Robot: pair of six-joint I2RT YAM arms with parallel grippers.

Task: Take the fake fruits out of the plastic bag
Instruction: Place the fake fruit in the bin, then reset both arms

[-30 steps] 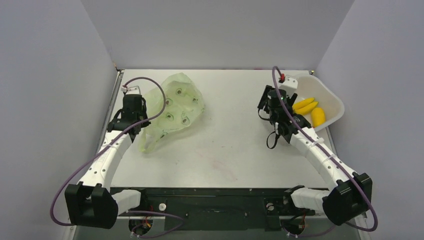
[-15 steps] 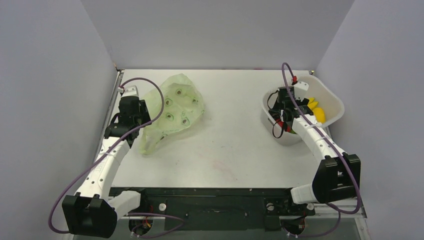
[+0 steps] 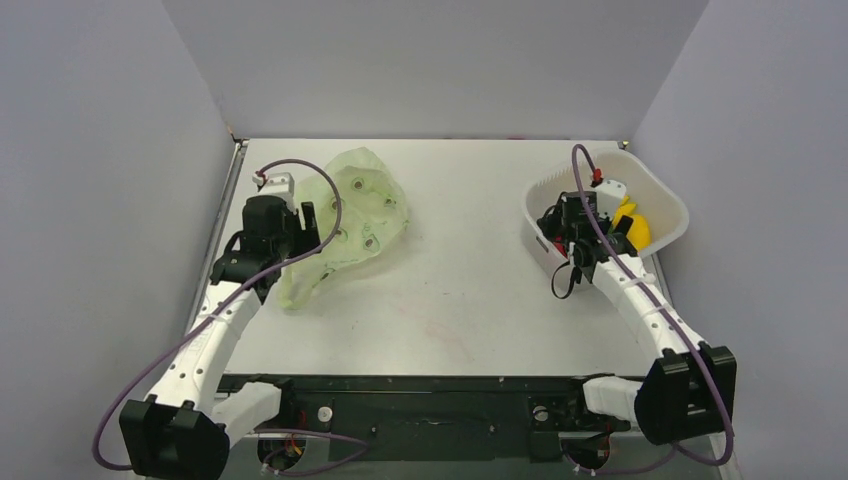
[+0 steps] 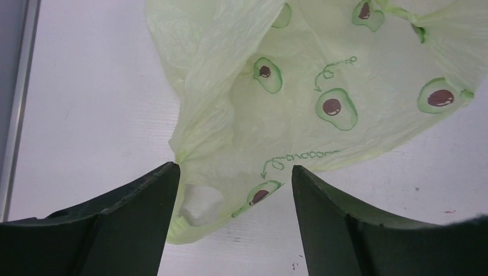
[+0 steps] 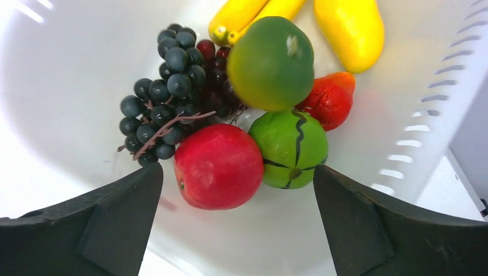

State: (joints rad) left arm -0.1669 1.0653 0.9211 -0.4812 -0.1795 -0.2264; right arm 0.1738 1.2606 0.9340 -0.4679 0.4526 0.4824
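The pale green plastic bag [image 3: 350, 210] with avocado prints lies crumpled on the left of the table. My left gripper [image 3: 297, 236] is open at its near left edge. In the left wrist view the bag's [image 4: 299, 86] lower corner lies loose between the fingers [image 4: 132, 224]. My right gripper [image 3: 563, 228] hangs open over the white basket [image 3: 668, 198]. In the right wrist view the fake fruits lie in it: a red apple [image 5: 218, 167], a bright green fruit [image 5: 290, 146], a green‑orange round one [image 5: 270, 63] and a small red one [image 5: 331, 100]. None is between the jaws.
Yellow bananas [image 5: 345, 26] and a dark grape bunch [image 5: 167, 86] share the basket, whose slotted wall [image 5: 437, 98] stands close on the right. Grey walls enclose the table on three sides. A metal rail [image 3: 226, 215] runs along the left edge.
My right arm swung right from beside the basket to over it and its jaws opened wide. My left gripper opened off the bag's edge and shifted slightly toward the bag.
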